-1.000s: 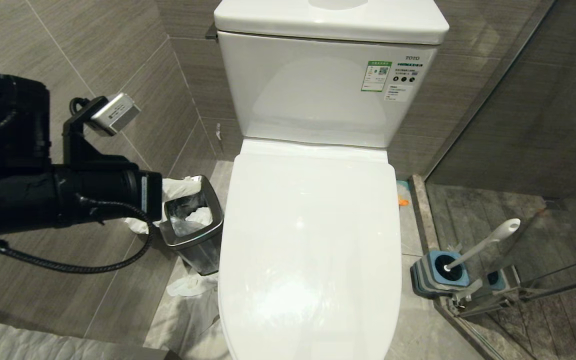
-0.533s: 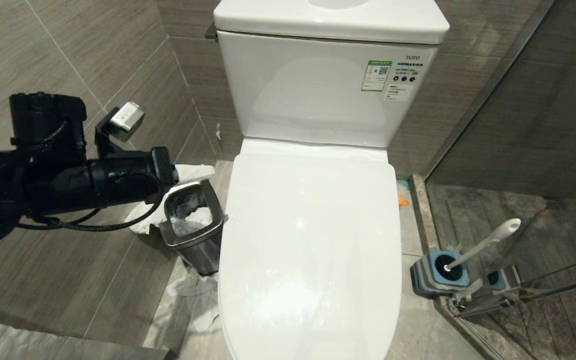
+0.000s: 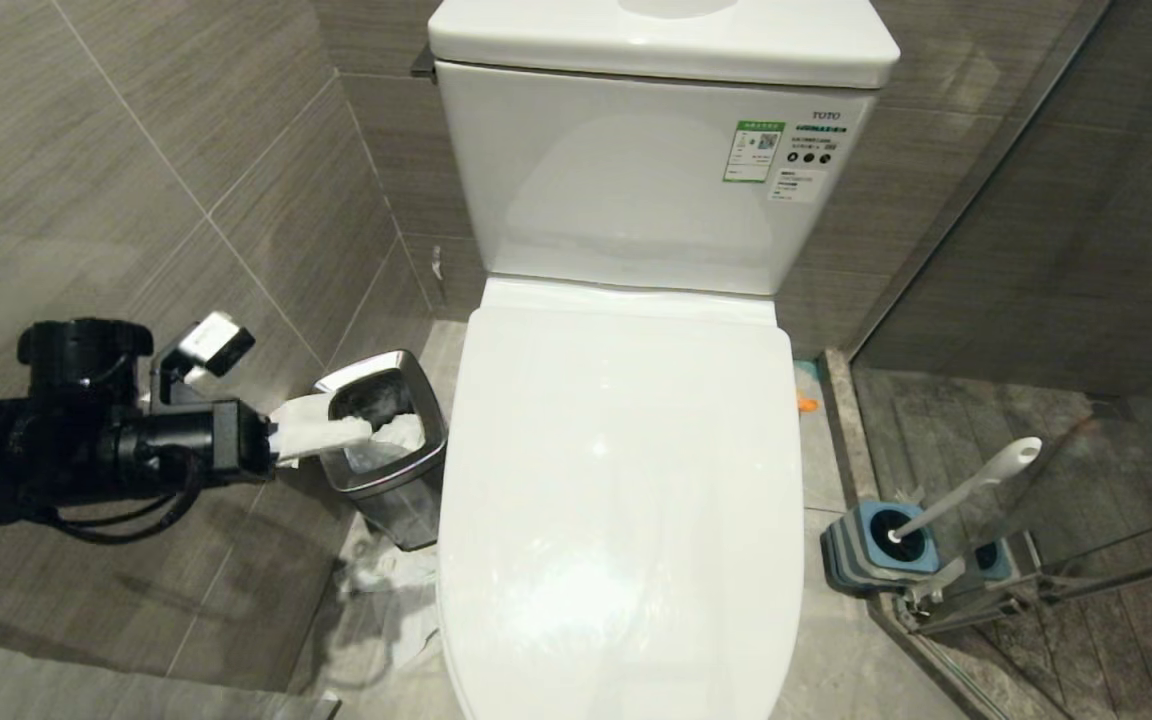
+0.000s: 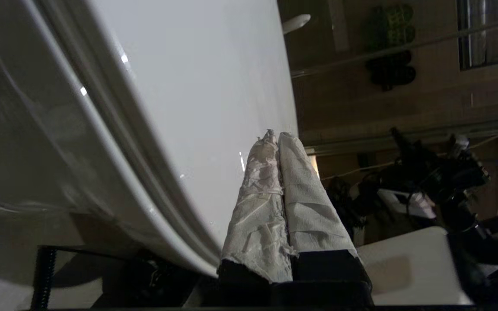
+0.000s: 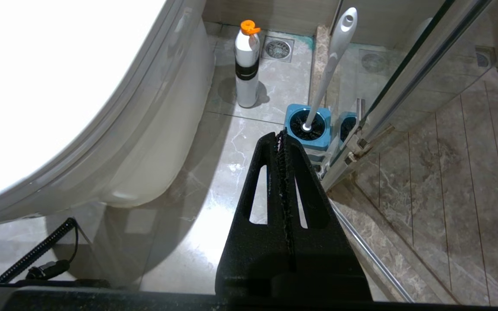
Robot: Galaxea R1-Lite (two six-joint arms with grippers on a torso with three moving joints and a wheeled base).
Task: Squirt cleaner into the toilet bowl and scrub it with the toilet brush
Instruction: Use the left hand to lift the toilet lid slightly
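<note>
White lid [image 3: 621, 480] covers the toilet bowl; cleaner [image 5: 247, 65] and toilet brush [image 5: 331, 65] stand untouched on the right. Left gripper [image 3: 321, 432], clenched and empty, points at the lid's left edge; right gripper [image 5: 281, 142] clenched too.

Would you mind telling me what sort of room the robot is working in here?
Most likely a small tiled bathroom: a white toilet with its lid down and a cistern behind, a toilet brush in its holder by a glass shower partition, and a steel bin.
</note>
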